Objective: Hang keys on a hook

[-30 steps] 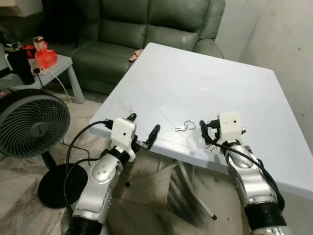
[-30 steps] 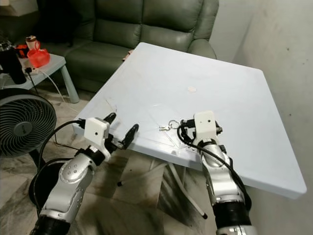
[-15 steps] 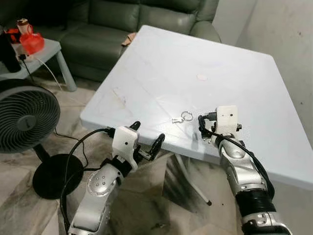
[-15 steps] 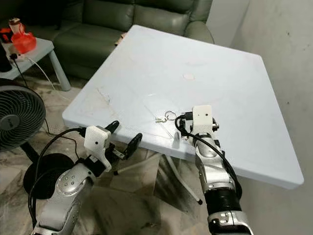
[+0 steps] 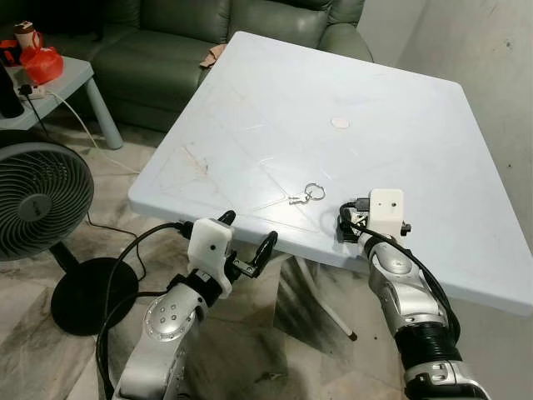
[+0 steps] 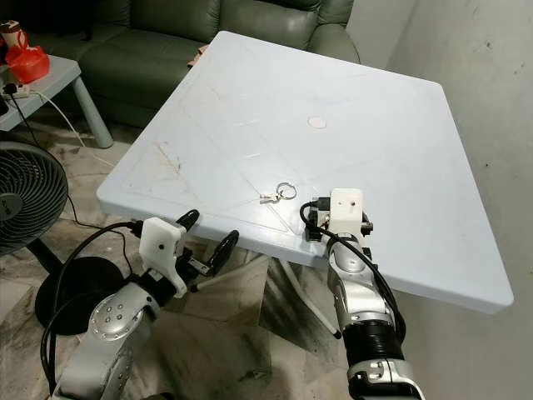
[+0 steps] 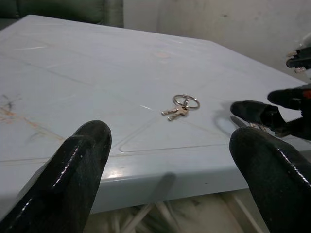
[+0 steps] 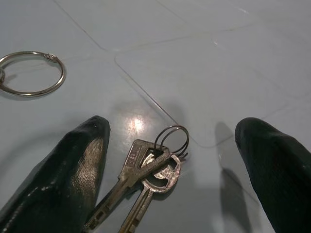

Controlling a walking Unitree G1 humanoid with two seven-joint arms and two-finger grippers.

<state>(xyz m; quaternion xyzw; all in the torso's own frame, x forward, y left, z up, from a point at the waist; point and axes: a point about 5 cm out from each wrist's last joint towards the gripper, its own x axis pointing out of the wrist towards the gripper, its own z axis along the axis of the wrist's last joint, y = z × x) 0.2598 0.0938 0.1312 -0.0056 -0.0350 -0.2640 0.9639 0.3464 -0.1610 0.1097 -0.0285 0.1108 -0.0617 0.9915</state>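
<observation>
A large key ring with small keys lies on the white table near its front edge. A second pair of brass keys on a small ring lies flat on the table between the spread fingers of my right gripper. That gripper is open and rests low at the front edge, just right of the large ring. My left gripper is open and empty, held in front of the table edge, and it looks across the tabletop at the ring.
A green sofa stands behind the table. A floor fan and a side table with a red item are at the left. A wall runs close along the right. A small white disc lies mid-table.
The camera has shifted and now looks down from higher up. My left gripper sits lower against the table edge than before. My right gripper stays at the front edge beside the ring.
</observation>
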